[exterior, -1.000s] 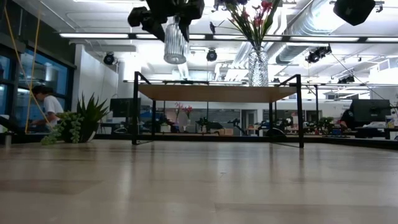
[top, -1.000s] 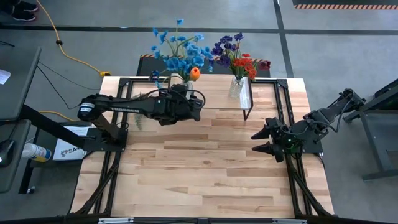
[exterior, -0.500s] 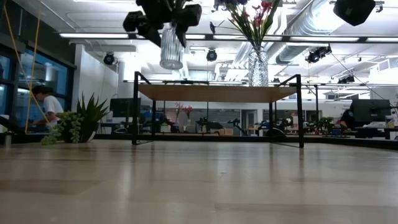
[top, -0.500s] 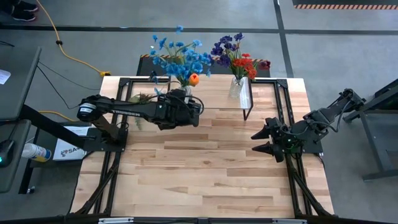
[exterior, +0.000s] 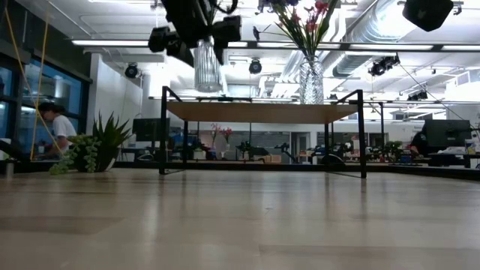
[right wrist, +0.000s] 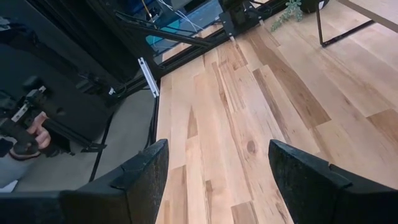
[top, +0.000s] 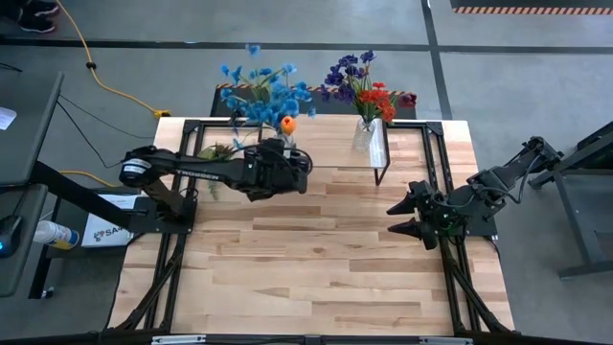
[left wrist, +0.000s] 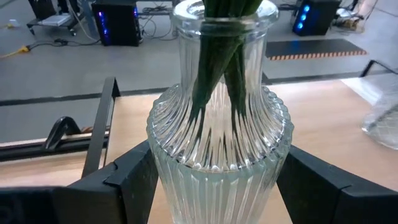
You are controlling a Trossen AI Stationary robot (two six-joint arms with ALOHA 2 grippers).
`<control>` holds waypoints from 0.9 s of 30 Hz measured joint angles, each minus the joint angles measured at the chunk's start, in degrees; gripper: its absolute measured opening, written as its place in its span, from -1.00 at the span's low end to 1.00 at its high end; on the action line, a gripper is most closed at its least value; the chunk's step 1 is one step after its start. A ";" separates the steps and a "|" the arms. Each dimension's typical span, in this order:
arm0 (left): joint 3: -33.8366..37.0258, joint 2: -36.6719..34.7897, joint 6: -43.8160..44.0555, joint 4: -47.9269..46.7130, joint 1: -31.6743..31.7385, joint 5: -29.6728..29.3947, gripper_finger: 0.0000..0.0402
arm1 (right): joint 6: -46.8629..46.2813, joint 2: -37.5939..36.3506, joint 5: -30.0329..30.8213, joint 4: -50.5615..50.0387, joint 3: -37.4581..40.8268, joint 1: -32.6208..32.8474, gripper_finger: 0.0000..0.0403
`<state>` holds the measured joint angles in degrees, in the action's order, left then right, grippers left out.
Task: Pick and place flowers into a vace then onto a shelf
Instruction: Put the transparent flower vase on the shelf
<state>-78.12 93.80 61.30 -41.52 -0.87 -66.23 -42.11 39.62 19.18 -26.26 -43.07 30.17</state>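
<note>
Left gripper (left wrist: 214,180) has its fingers (left wrist: 134,180) spread wide and clamped on both sides of a ribbed glass vase (left wrist: 217,143), green stems inside it. From above, the blue flowers (top: 259,91) with one orange bloom stick out past the far table (top: 316,249) edge. Low view has the vase (exterior: 207,66) hanging in the air above the left end of the shelf (exterior: 262,112), not touching it. A second vase (exterior: 311,81) with the red and purple flowers (top: 364,86) stands on the shelf's right end. Right gripper (top: 400,217) sits at the table's right side, fingers apart, holding nothing.
</note>
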 joint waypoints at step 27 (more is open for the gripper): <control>6.64 0.02 -11.65 16.04 8.39 7.20 0.53 | -1.32 0.00 0.37 0.00 0.00 0.00 0.32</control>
<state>-71.49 93.82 49.65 -25.47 7.52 -59.04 -43.43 39.62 19.55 -26.26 -43.07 30.17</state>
